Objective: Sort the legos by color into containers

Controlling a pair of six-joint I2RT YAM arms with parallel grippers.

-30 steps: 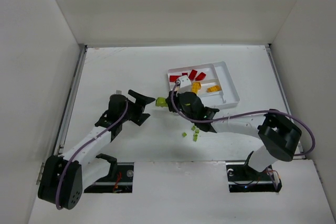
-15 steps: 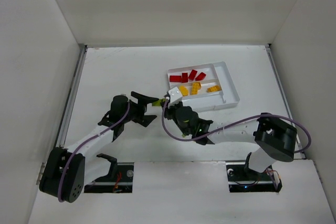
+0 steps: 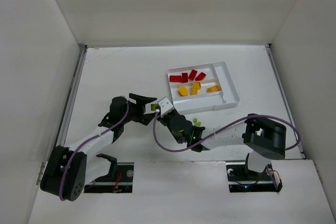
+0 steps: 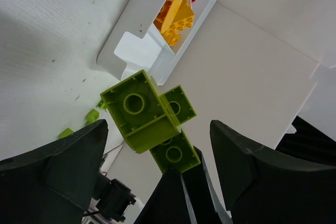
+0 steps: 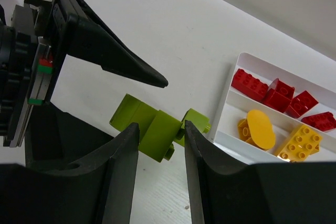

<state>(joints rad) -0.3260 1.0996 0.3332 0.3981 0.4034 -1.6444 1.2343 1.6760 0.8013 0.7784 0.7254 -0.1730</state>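
Note:
A lime-green lego cluster (image 3: 154,107) hangs above the table with my right gripper (image 3: 160,109) shut on its lower brick. In the right wrist view the lego (image 5: 157,129) sits between the right gripper (image 5: 161,126) fingers. My left gripper (image 4: 157,124) stands open around the same lego (image 4: 142,111), with a gap on each side. The white tray (image 3: 233,92) holds red bricks (image 3: 186,75) in the far slot and yellow-orange bricks (image 3: 190,88) in the middle one. Tiny lime-green cubes (image 3: 197,123) lie on the table beside the right arm.
The tray's near corner (image 4: 134,48) is just beyond the held lego. A few small green cubes (image 4: 92,115) lie on the table below it. White walls enclose the table on three sides. The right arm's cable (image 3: 231,121) loops over the table.
The right gripper carried the green lego leftward, away from the tray, into the left gripper's open jaws. The left gripper moved toward it and its jaws narrowed slightly.

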